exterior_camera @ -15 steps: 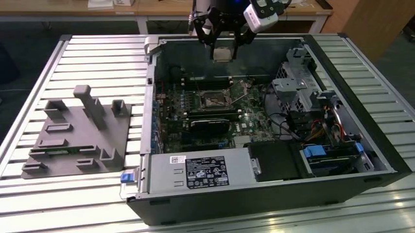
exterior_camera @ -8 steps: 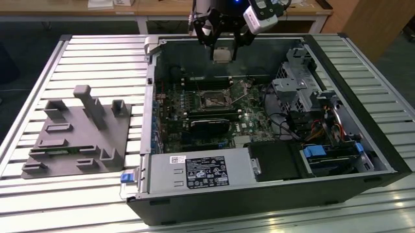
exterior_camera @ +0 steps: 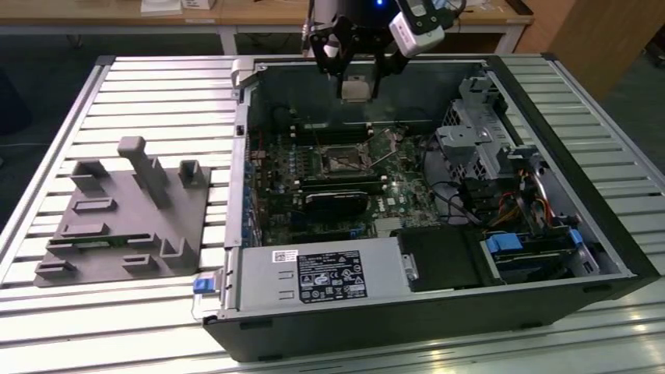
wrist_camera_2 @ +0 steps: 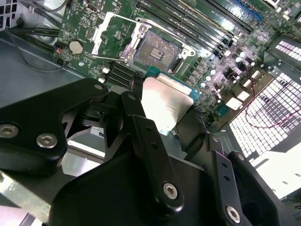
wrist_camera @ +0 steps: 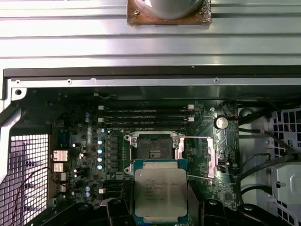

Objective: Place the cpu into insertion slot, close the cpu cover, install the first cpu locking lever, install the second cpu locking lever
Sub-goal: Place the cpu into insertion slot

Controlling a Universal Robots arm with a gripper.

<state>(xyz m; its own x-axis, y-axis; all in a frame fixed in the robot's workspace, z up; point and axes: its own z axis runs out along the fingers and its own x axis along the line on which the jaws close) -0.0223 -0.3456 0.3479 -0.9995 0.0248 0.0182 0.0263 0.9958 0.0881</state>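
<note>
While hovering over the open case (exterior_camera: 416, 327), end effector (exterior_camera: 357, 84) pinches cpu (wrist_camera: 161, 192) by its edges | insertion slot (wrist_camera: 154, 149) exposed below | cpu cover (wrist_camera: 210, 160) flipped open

My pincer (exterior_camera: 359, 82): matte black. Flat square cpu (wrist_camera: 161, 190): dull silver-grey top, teal-green rim. Square insertion slot (wrist_camera: 154, 151): dark centre, silvery frame. Circuit board (wrist_camera_2: 82, 23): green.

Under the hand (exterior_camera: 357, 87) and the cpu (wrist_camera: 161, 190) it grips, open air reaches the insertion slot (exterior_camera: 340, 158); the cpu cover (wrist_camera: 194, 157) stands open beside it. The case wall (exterior_camera: 241, 117) and drive cage (exterior_camera: 473, 136) flank the hand, well apart.
</note>
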